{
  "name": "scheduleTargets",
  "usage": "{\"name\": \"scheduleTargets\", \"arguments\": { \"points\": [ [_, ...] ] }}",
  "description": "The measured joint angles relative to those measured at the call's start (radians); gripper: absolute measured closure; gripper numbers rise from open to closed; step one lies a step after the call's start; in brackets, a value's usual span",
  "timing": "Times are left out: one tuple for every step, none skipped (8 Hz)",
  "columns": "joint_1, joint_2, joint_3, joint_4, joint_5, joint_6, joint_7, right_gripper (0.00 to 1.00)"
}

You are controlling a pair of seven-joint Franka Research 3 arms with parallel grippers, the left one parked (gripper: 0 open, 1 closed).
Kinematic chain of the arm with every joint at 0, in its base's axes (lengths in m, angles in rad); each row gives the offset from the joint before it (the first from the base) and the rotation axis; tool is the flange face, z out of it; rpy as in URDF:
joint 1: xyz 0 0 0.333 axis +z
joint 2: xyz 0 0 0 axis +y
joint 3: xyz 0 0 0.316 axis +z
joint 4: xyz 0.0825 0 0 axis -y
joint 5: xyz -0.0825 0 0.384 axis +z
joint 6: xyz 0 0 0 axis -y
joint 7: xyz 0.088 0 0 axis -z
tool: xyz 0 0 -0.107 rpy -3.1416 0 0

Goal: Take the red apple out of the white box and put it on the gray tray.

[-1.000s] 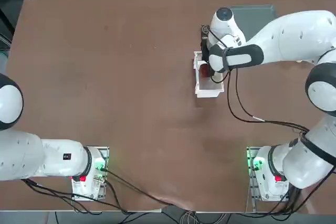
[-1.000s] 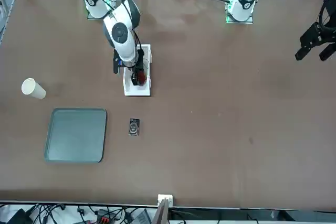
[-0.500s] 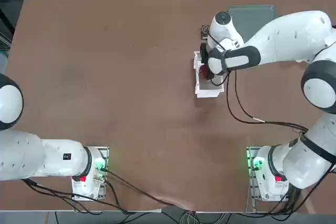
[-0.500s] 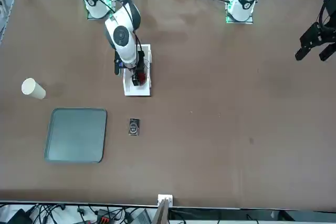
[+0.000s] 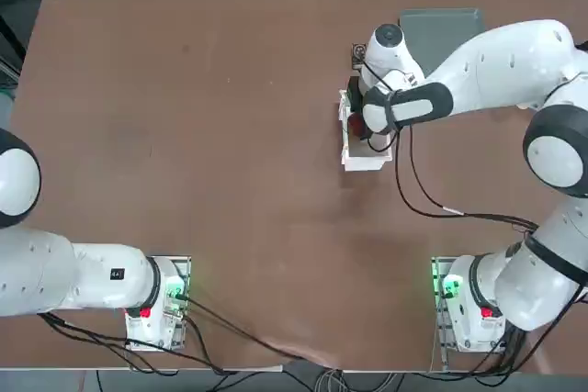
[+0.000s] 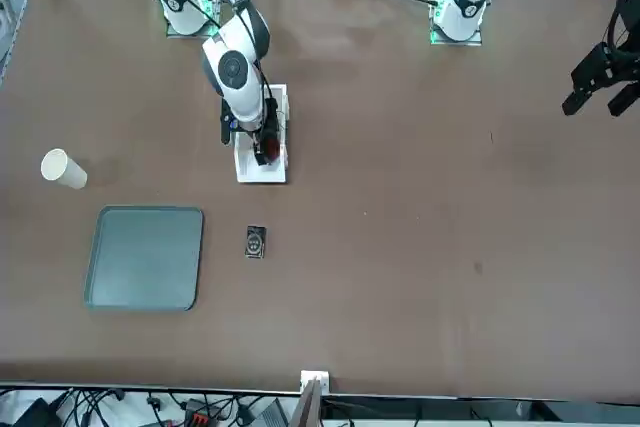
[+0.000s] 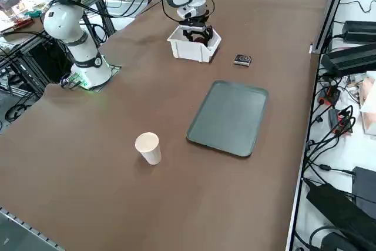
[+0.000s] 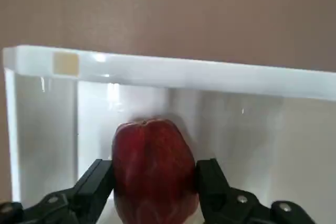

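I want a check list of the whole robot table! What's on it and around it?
Surface: brown table, top flat
Apple: red, in the box, between the right gripper's fingers
Box: white, under the right gripper
Tray: gray, nothing seen on it
Clutter: white cup standing upright; small dark block
Right gripper: in the box, fingers touching the apple
Cables: black, along the right arm and by the arm bases
Surroundings: wires and gear past the table edge; people: nothing seen

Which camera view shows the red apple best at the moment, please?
The right wrist view: it shows the red apple large between the right gripper's fingers. The top and front views show only small red patches; the right side view doesn't clearly show it.
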Motion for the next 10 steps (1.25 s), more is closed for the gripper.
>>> {"name": "scheduleTargets", "arguments": {
  "points": [
    [0.0,0.001,0.0,0.0,0.0,0.005,-0.014,0.11],
    [-0.001,0.0,-0.001,0.001,0.0,0.008,-0.024,0.13],
    [-0.003,-0.001,-0.003,0.004,0.0,0.01,-0.045,0.13],
    [-0.005,-0.011,-0.006,0.009,-0.001,0.009,-0.072,0.13],
    [-0.011,-0.037,-0.012,0.014,-0.001,-0.018,-0.108,0.13],
    [-0.029,-0.08,-0.016,0.02,-0.001,-0.083,-0.161,0.13],
    [-0.056,-0.131,-0.017,0.023,-0.001,-0.143,-0.214,0.13],
    [-0.078,-0.182,-0.018,0.03,-0.001,-0.196,-0.254,0.14],
    [-0.092,-0.219,-0.019,0.06,-0.001,-0.269,-0.284,0.14],
    [-0.097,-0.231,-0.019,0.12,0.0,-0.348,-0.311,0.14]
  ]
}}
